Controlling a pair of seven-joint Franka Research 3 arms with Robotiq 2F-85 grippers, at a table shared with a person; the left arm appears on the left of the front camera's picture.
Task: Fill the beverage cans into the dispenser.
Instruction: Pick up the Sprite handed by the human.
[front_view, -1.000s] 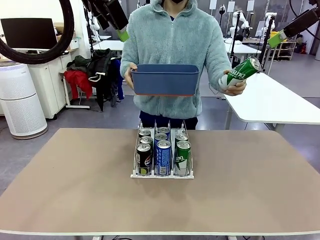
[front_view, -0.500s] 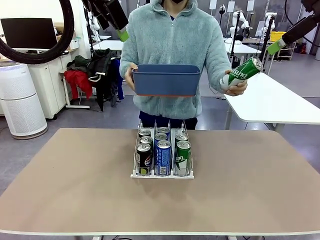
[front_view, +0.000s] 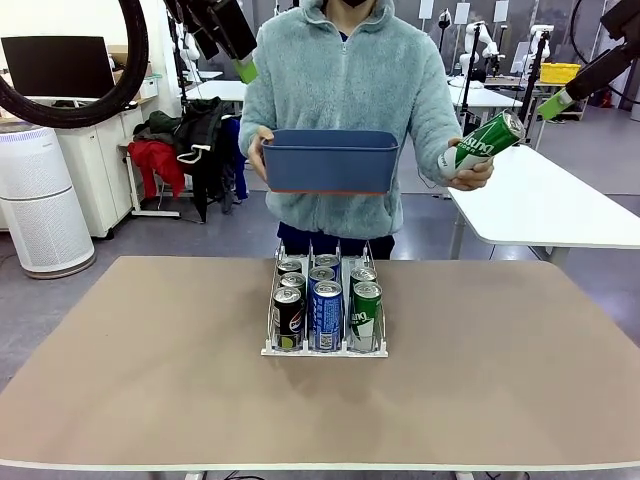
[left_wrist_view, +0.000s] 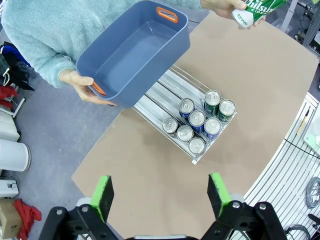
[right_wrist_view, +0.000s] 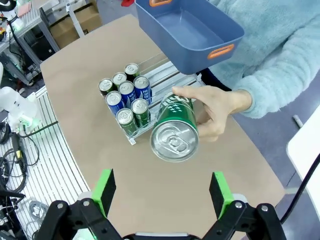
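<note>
While both grippers' fingers stay spread, the green can (right_wrist_view: 176, 131) points its top at the right gripper (right_wrist_view: 162, 196).

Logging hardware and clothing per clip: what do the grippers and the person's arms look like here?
Both grippers, left and right, have black bodies and black fingers faced with bright green pads, with bolt heads showing on the knuckles. In the front view a black cable loops beside the right arm's black wrist. The person wears a fluffy light blue-grey fleece with long sleeves to the wrists and a front zip.
</note>
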